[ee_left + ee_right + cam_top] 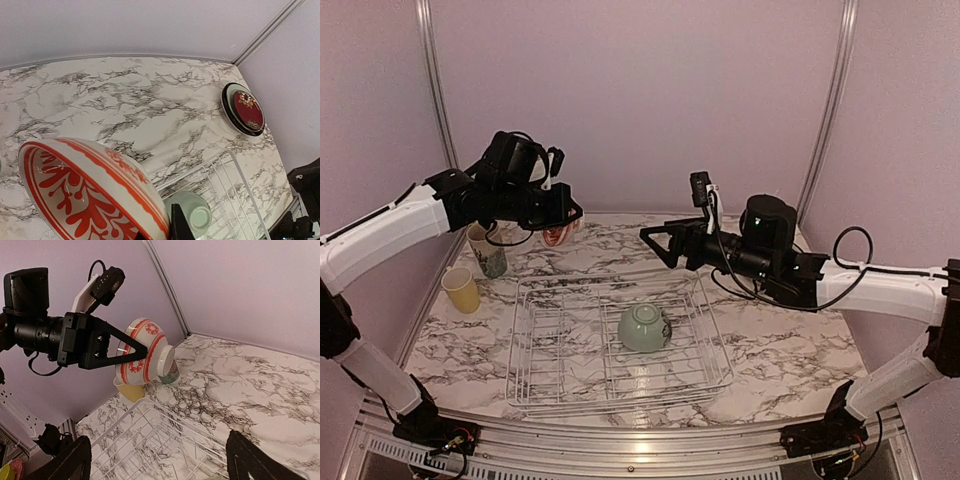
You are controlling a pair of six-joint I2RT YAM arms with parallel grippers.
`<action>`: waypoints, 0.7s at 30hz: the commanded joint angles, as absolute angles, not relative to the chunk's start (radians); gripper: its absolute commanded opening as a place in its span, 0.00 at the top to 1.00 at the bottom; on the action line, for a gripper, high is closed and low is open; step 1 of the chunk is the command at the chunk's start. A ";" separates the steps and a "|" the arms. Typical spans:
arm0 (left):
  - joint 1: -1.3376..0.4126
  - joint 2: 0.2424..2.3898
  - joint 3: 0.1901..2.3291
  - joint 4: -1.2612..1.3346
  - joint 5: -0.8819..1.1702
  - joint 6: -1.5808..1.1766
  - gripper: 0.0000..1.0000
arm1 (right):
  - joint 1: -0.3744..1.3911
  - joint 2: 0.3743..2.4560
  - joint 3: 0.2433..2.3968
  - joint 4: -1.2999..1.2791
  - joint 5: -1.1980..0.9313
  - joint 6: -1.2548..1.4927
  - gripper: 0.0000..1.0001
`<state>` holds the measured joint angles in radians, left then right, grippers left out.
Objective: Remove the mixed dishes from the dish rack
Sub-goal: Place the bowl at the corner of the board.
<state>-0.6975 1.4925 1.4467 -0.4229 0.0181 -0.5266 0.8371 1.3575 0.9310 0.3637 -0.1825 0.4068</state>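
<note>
Left gripper [144, 355] aloft around striped bowl [156, 340]

Soft, even light, tinted lilac off the walls [640, 90]. Moderately bright, no hard source in view. Faint, diffuse shadows under the rack [560, 350] on the table [800, 350]. Small glare spot on the near rail [638, 465], dull sheen on the green bowl [643, 327]. Left wrist view: red bowl [90, 195] close to lens, slightly soft; wall seam bows. Right wrist view: fingers [252, 460] are dark, blurred silhouettes.
</note>
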 commanded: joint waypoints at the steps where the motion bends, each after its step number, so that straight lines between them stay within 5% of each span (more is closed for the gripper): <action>1: -0.690 1.641 1.583 -0.720 -0.298 -0.377 1.00 | 0.834 1.320 0.917 0.305 -0.143 0.380 0.10; 10: -0.670 1.905 1.814 -0.897 -0.573 -0.288 1.00 | 0.834 1.266 0.900 0.252 -0.094 0.358 0.10; 21: -0.569 2.116 1.923 -0.928 -0.484 -0.249 1.00 | 0.834 1.247 0.885 0.236 -0.077 0.358 0.11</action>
